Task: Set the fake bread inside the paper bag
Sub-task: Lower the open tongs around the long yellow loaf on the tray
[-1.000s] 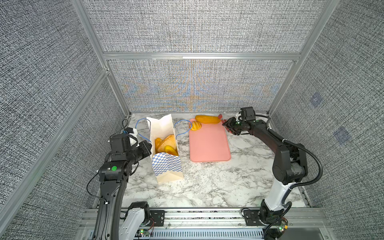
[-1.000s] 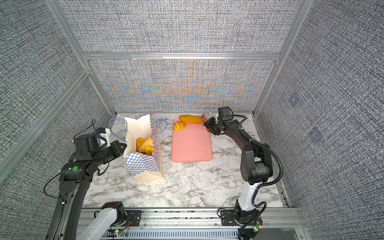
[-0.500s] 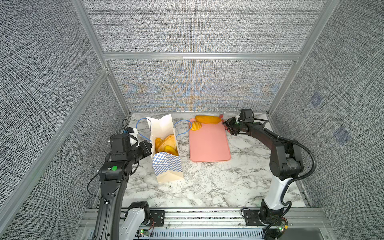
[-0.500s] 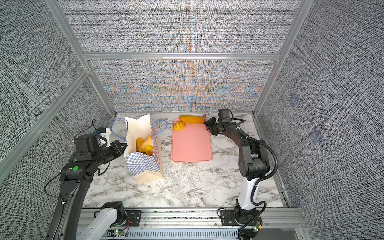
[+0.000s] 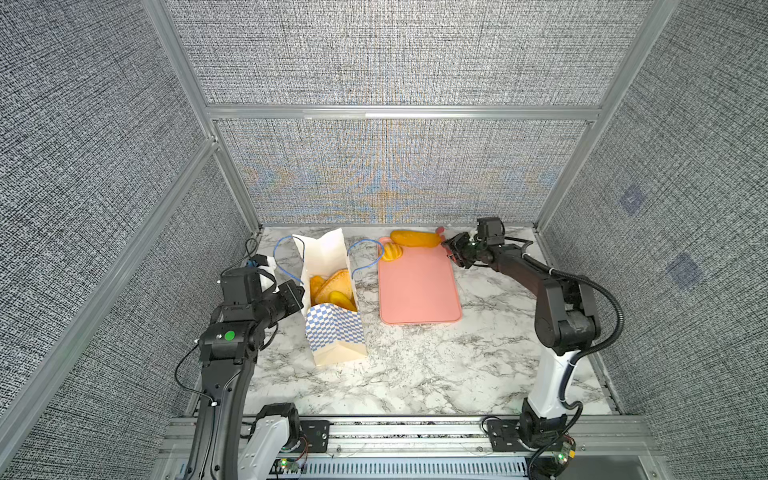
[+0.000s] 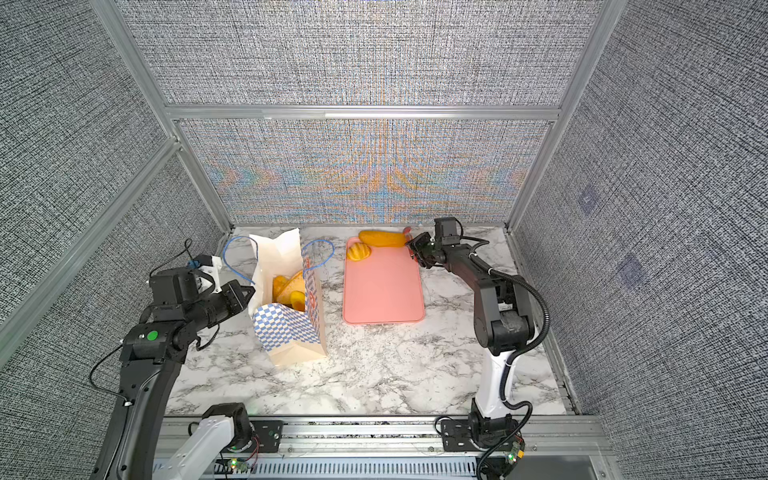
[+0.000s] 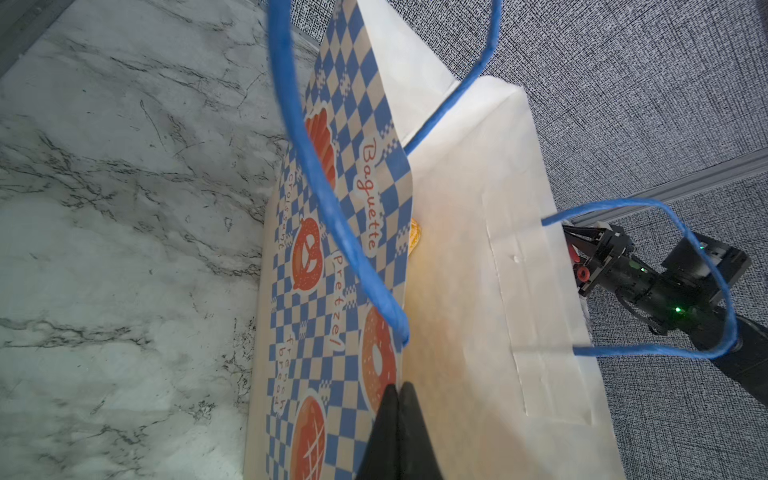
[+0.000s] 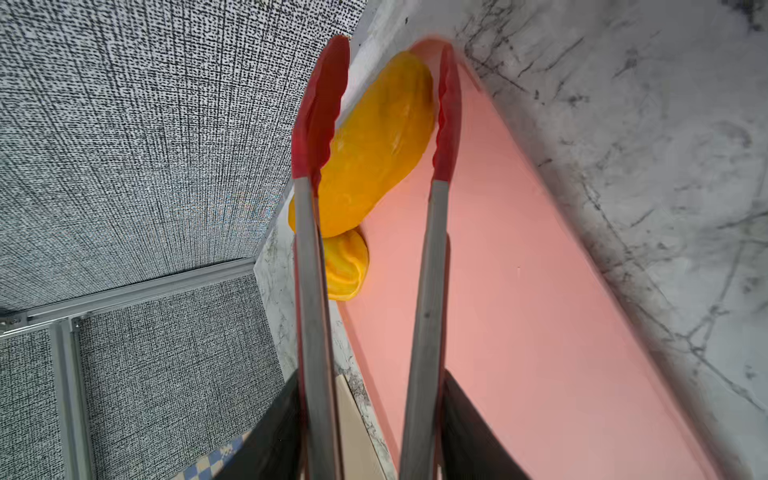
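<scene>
Both top views: high, downward, share table [image 5: 415, 374]. Wrist views close: left paper bag [image 7: 457, 249], right tongs [image 8: 429, 291].

Near half of surface [image 5: 436, 374] bare: wide passage. Narrow bare strip between paper bag [image 5: 334, 332] and pink tray [image 5: 419, 291]; blue handle [image 5: 366, 241] arches over its far end. Bag mouth open upward. Left pincer [image 5: 297, 291] clamped on bag's left rim blocks that side. Long loaf [image 5: 415, 238] close to back wall [image 5: 395, 178], little room behind; red tongs [image 8: 318, 116] in right pincer [image 5: 455, 251] straddle its right end.
</scene>
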### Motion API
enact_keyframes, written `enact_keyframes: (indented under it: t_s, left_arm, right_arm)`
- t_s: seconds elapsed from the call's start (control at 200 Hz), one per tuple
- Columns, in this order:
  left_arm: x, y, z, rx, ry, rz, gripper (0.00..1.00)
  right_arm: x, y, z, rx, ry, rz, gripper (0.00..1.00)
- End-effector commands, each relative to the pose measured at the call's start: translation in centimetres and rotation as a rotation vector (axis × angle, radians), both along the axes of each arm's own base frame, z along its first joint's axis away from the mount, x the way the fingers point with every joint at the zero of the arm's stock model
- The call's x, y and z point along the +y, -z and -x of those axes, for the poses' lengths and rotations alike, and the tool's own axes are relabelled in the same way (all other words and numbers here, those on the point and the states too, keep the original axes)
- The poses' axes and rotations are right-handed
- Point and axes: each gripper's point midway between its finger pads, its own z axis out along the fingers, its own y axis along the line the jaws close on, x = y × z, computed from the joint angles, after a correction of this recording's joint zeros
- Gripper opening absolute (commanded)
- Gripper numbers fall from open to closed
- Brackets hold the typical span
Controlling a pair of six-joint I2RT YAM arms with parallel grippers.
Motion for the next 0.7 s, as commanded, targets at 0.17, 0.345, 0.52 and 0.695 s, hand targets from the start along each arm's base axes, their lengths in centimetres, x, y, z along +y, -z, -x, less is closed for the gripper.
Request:
enact_keyframes:
  t_s: [0.17,0.345,0.52,0.695]
  left_arm:
    - [0.1,0.0,-0.1,0.0,-0.002,-0.01,0.02]
    - [0.1,0.0,-0.1,0.001,-0.003,-0.01,0.02]
    - [0.2,0.0,0.0,0.003,-0.003,-0.012,0.02]
    - [0.2,0.0,-0.1,0.002,-0.004,-0.011,0.02]
  right_arm:
    - [1.1,-0.4,-0.6,-0.031,-0.018,-0.023,0.48]
    - [1.3,0.1,-0.9,-0.024,-0.017,-0.029,0.47]
    - [1.6,0.3,-1.4,-0.026,-0.017,-0.041,0.46]
    - [1.6,0.6,-1.6,-0.022,-0.016,-0.046,0.42]
